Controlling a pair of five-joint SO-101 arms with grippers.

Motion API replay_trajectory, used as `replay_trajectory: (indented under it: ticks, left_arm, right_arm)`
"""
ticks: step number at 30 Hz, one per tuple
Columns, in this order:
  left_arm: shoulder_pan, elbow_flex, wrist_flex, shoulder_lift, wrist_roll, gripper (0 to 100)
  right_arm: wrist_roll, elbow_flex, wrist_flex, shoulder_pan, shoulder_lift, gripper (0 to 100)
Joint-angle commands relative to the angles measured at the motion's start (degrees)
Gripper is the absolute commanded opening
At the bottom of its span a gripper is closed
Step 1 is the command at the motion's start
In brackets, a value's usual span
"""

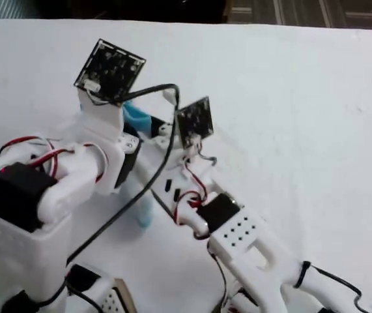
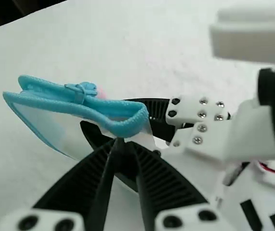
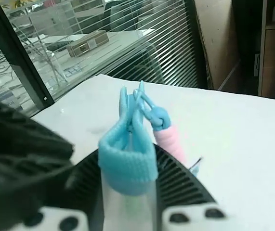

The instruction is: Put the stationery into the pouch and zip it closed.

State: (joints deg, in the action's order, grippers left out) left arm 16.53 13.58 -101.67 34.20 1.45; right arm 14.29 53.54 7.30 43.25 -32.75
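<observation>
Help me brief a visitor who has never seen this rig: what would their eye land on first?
First, a clear pouch with a blue zip band, held by the right arm over the white table. The left gripper is closed just beside it and the right gripper clamps one end. Next, a pink item shows right beside the zip pull.

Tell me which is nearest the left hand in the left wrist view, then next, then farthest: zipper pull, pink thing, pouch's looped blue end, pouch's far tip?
1. Looped blue end, just above the left hand.
2. Pink thing and zipper pull, side by side on the top edge: too close to call.
3. Far tip, at the opposite end.
</observation>
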Motion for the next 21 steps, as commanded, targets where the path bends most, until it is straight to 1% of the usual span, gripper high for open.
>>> replay_trajectory:
  ticks: [1,4,6,7,10,13,18,21]
  left_arm:
    - [-2.81,0.57,-0.79,1.58,0.62,2]
    - [-11.96,2.07,0.0,0.88,0.7,3]
    - [-15.65,2.51,0.62,-0.7,0.26,5]
    - [-16.18,2.59,0.62,-1.67,-0.97,6]
    - [-16.26,2.95,0.97,-4.84,-5.54,9]
    - [-16.09,6.64,1.05,-8.88,-8.44,12]
    - [-10.37,15.16,-0.62,-15.21,-8.79,13]
    - [-9.23,17.98,-0.62,-17.67,-8.7,13]
  right_arm:
    - [0.44,0.0,0.31,1.27,4.88,1.8]
    - [0.35,0.53,0.31,1.8,4.09,1.8]
    - [0.35,0.62,0.31,2.15,3.56,1.8]
    - [0.35,0.62,0.31,2.33,3.56,1.8]
    - [0.35,0.62,0.31,2.33,3.56,1.8]
    - [0.26,0.62,0.31,2.33,3.56,1.8]
    - [0.26,0.62,0.31,2.15,3.56,1.8]
    - [-1.05,0.62,0.31,2.07,3.56,1.8]
